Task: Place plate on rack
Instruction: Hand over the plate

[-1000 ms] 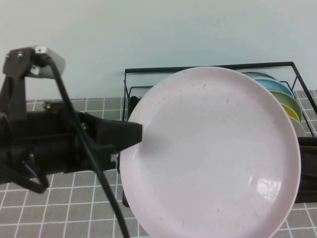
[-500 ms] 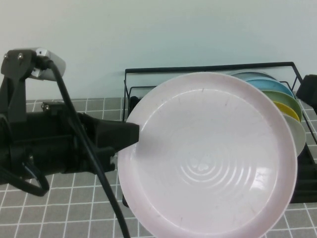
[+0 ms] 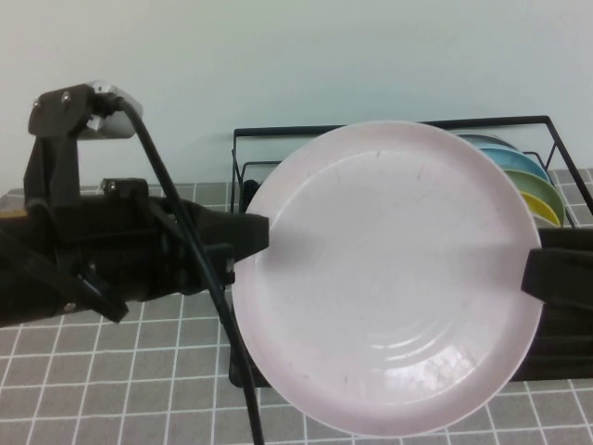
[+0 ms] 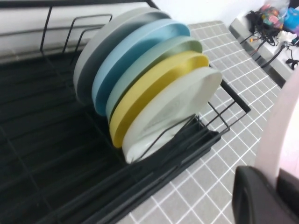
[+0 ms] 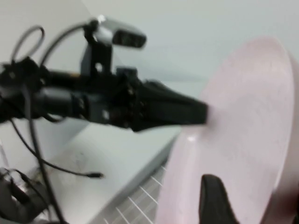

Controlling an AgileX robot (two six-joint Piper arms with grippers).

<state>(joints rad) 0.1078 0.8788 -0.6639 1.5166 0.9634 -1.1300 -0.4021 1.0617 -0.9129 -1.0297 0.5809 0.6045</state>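
The pale pink plate (image 3: 389,278) is held upright in the air in front of the black wire rack (image 3: 389,130). My left gripper (image 3: 255,243) is shut on its left rim; the left wrist view shows the rim (image 4: 285,126) pinched in that gripper (image 4: 275,179). My right gripper (image 3: 537,273) is at the plate's right rim, open, straddling it. In the right wrist view one finger (image 5: 215,200) lies over the plate's face (image 5: 243,116). The rack's slatted tray (image 4: 46,154) shows in the left wrist view.
Several plates stand on edge at the rack's right end: grey, blue (image 4: 135,56), green, yellow (image 4: 159,88) and off-white (image 4: 177,107). The rack's left part holds no plates. The grey tiled tabletop (image 3: 111,371) lies in front of and left of the rack.
My right gripper has come down from the upper right to the plate's right rim. The plate has tilted and shifted slightly; the left gripper still holds it.
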